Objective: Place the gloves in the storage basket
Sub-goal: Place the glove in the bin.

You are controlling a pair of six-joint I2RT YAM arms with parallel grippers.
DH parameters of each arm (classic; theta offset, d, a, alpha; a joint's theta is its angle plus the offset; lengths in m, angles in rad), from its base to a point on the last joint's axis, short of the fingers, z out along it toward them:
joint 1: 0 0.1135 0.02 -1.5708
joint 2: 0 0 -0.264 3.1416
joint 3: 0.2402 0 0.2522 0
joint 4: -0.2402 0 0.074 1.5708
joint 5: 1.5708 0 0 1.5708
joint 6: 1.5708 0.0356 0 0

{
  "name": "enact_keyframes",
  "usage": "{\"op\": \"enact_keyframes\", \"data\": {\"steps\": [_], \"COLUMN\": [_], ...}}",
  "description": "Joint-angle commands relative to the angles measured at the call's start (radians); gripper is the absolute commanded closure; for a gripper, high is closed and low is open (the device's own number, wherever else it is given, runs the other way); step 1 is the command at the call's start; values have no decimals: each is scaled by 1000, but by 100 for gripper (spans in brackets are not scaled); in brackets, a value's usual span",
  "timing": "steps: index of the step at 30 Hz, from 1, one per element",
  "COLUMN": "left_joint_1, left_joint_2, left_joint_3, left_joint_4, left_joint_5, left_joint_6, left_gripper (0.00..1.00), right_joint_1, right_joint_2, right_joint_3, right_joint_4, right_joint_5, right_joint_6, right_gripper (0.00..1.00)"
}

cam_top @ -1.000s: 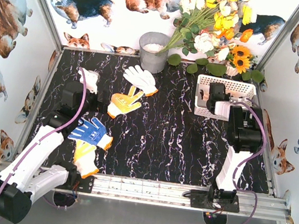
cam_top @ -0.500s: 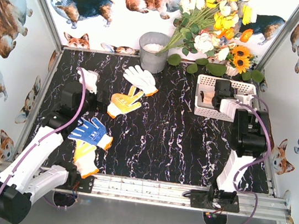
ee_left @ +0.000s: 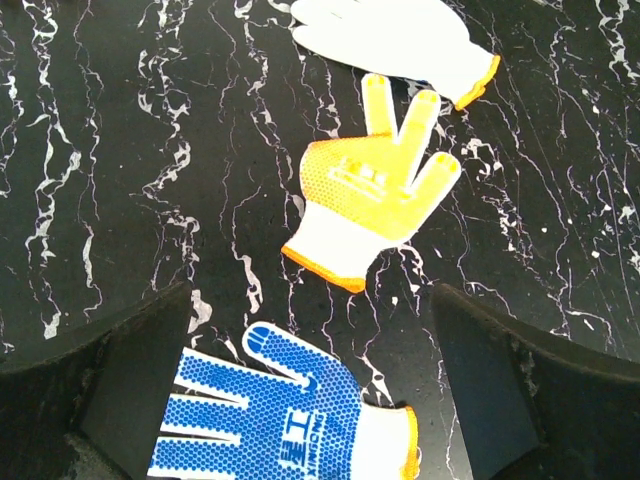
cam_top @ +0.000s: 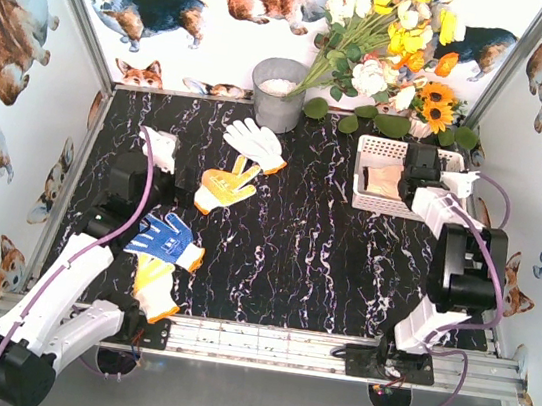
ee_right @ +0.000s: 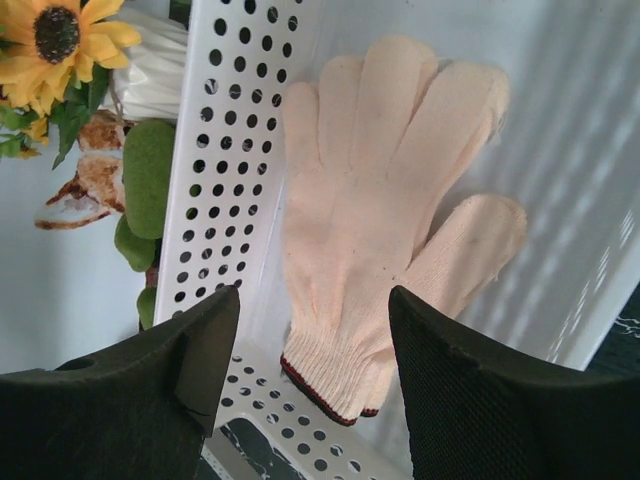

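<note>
The white storage basket [cam_top: 375, 147] stands at the back right. A beige glove [cam_top: 383, 183] lies flat inside it, also in the right wrist view [ee_right: 385, 220]. My right gripper [cam_top: 406, 180] is open and empty just above that glove's cuff [ee_right: 315, 390]. My left gripper [cam_top: 174, 189] is open and empty above the table [ee_left: 315, 390], over a blue-palmed glove [ee_left: 280, 410], also in the top view [cam_top: 167, 239]. A yellow-palmed glove [cam_top: 226, 186] [ee_left: 375, 200] and a white glove [cam_top: 255, 143] [ee_left: 390, 35] lie beyond it. Another yellow glove [cam_top: 155, 288] lies near the front edge.
A grey metal bucket [cam_top: 278, 93] stands at the back middle. A flower bouquet [cam_top: 395, 39] leans behind the basket, with a sunflower [ee_right: 60, 35] beside the basket's perforated wall [ee_right: 225, 150]. Corgi-print walls close the table on three sides.
My right gripper has drawn back to the right over the basket, and the beige glove now lies uncovered inside it. The left arm has not moved.
</note>
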Motion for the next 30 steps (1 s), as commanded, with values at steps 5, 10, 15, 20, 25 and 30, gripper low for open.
{"op": "enact_keyframes", "data": {"steps": [5,10,15,20,25,30], "left_joint_1": [12,12,12,12,12,12], "left_joint_2": [-9,-2,4,13,17,17], "left_joint_3": [-14,-14,-13,-10,-11,-11], "left_joint_4": [11,11,10,9,9,8], "left_joint_5": [-3,-4,-7,-9,-16,-19], "left_joint_6": [11,12,12,14,14,16], "left_gripper": [0,0,0,0,0,0], "right_joint_1": [-6,-6,7,30,51,68], "right_joint_2": [-65,14,141,293,308,308], "right_joint_3": [48,144,315,504,506,506], "right_joint_4": [15,-76,-265,-491,-482,-479], "right_joint_5": [-120,-264,-385,-406,-437,-433], "right_joint_6": [-303,-481,-689,-848,-915,-954], "right_gripper": [41,54,54,65,65,64]}}
